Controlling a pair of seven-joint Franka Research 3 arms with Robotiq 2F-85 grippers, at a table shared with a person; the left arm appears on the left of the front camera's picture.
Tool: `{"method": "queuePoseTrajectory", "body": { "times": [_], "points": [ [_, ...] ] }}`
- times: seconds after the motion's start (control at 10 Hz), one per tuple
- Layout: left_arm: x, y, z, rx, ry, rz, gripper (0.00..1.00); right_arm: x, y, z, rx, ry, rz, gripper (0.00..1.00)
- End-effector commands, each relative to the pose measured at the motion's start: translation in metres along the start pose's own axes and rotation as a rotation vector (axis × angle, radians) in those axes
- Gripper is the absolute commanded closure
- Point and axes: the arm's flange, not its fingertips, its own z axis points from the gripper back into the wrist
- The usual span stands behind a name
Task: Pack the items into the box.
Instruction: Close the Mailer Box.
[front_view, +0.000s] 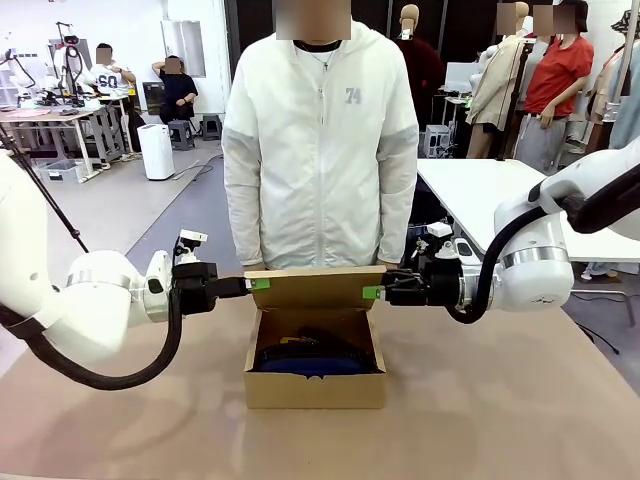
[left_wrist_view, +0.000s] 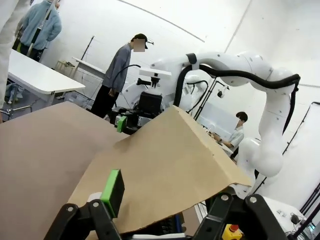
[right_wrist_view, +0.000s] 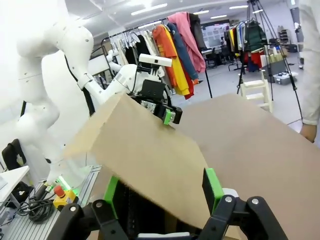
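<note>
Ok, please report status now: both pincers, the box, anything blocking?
Left pincer and right pincer each shut on box lid, one per end. Box open, navy pouch inside. Person's hand near far edge.

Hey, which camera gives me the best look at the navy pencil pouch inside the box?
The front view: it looks down into the open box, where the navy pouch lies on the bottom. In both wrist views the raised flap lid hides the interior, so the pouch cannot be made out there.
</note>
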Motion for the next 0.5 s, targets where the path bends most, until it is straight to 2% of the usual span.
{"method": "queuePoseTrajectory", "body": {
  "times": [0.0, 0.2, 0.4],
  "points": [
    [-0.002, -0.013, 0.010, -0.073, 0.020, -0.121, 0.19, -0.001, 0.009, 0.012, 0.089, 0.000, 0.059, 0.17],
    [-0.002, -0.035, 0.031, -0.107, -0.018, -0.251, 0.19, -0.001, 0.021, 0.032, 0.116, 0.008, 0.107, 0.17],
    [-0.004, -0.062, 0.055, -0.130, -0.016, -0.312, 0.19, 0.000, 0.034, 0.058, 0.152, 0.001, 0.104, 0.17]
  ]
}}
